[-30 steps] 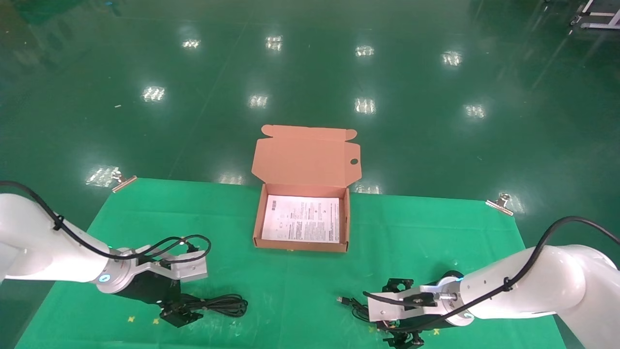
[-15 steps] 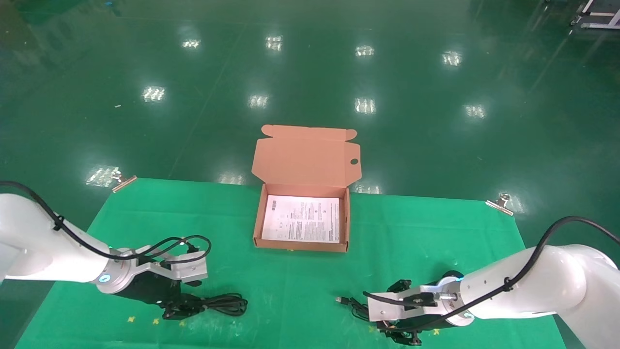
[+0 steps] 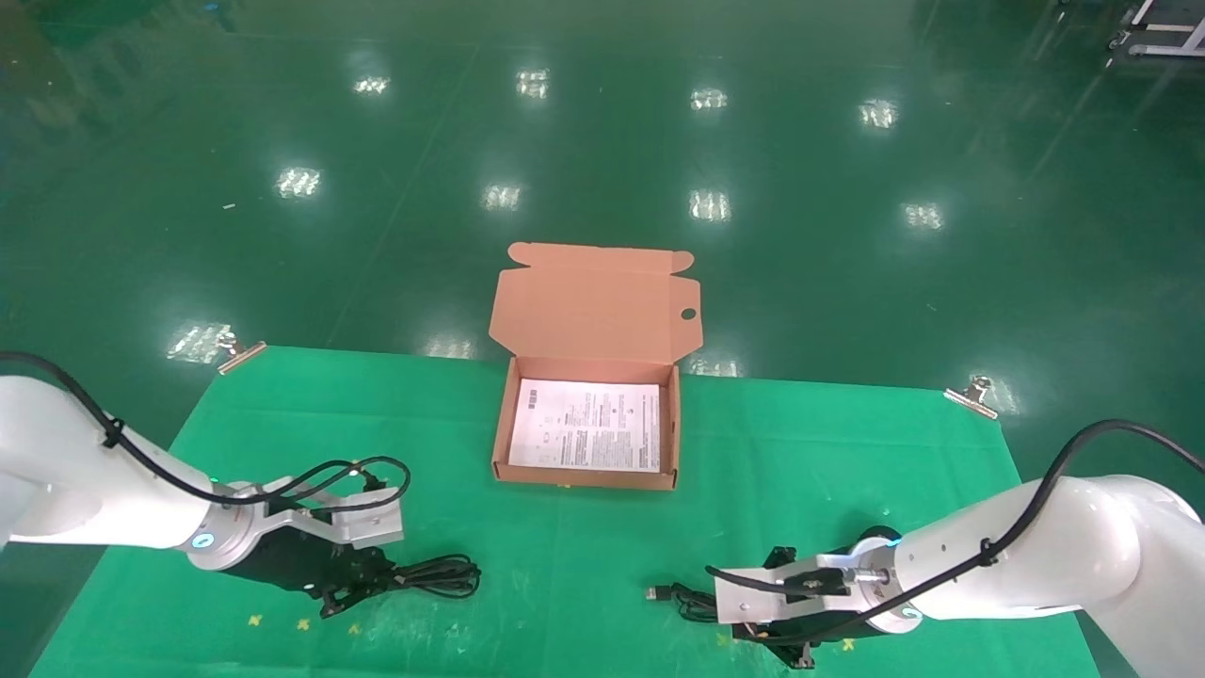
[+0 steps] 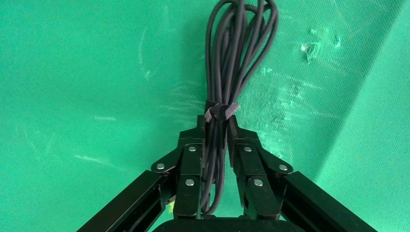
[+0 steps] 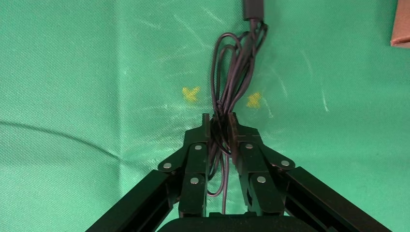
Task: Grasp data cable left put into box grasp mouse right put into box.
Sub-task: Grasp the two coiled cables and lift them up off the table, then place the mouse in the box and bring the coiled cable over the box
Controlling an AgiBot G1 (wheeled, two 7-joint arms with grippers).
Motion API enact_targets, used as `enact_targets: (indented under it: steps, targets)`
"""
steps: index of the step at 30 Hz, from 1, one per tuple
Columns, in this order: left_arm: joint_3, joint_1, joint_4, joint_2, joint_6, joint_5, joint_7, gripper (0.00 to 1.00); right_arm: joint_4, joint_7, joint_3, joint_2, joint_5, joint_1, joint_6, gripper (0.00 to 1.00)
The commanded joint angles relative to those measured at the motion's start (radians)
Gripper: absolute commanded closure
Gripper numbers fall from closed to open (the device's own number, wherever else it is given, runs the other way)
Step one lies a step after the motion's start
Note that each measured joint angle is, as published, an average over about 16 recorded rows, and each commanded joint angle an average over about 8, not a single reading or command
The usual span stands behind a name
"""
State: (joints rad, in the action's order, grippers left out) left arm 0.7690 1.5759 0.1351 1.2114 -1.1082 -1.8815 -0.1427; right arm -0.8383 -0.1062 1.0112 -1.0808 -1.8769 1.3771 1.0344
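1. The left tool (image 3: 353, 586) sits low in the lower left of the head frame, just above the green counter (image 3: 565, 556).
2. In the left wrist view this tool (image 4: 216, 126) is clenched on the data cable (image 4: 237, 53): both fingers press the bundled strands just below its grey tie, and the loops fan out toward the top of the frame over the cloth.
3. The right tool (image 3: 786, 650) lies in the lower right of the head frame, also close to the counter.
4. The right wrist view shows that tool (image 5: 220, 123) clamped on a tangle of thin black cord (image 5: 232, 63), whose plug end reaches the top edge of the frame; two yellow crosses (image 5: 191, 93) flank the cord.
5. The mouse body itself cannot be made out in any view.
6. The box (image 3: 584, 476) stands open at the centre of the head frame, lid raised behind it, a white printed sheet (image 3: 586, 426) in its bottom, well apart from both tools.
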Motion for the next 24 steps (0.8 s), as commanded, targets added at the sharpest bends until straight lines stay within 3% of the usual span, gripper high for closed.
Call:
enact_targets:
  steps: [1, 10, 19, 24]
  targets:
    - [0.000, 0.000, 0.000, 0.000, 0.000, 0.000, 0.000, 1.00, 0.000, 0.001, 0.001, -0.001, -0.001, 0.000, 0.000, 1.00]
    - [-0.008, 0.015, 0.024, -0.029, -0.018, 0.010, -0.029, 1.00, -0.042, -0.044, -0.030, 0.056, 0.034, 0.005, 0.006, 1.00]
    - [-0.031, 0.081, 0.132, -0.113, -0.030, 0.035, -0.048, 1.00, -0.253, -0.220, -0.109, 0.219, 0.036, 0.059, -0.021, 1.00]
    - [-0.051, 0.117, 0.241, -0.146, -0.009, 0.050, -0.024, 1.00, -0.332, -0.304, -0.156, 0.254, 0.001, 0.131, -0.069, 1.00]
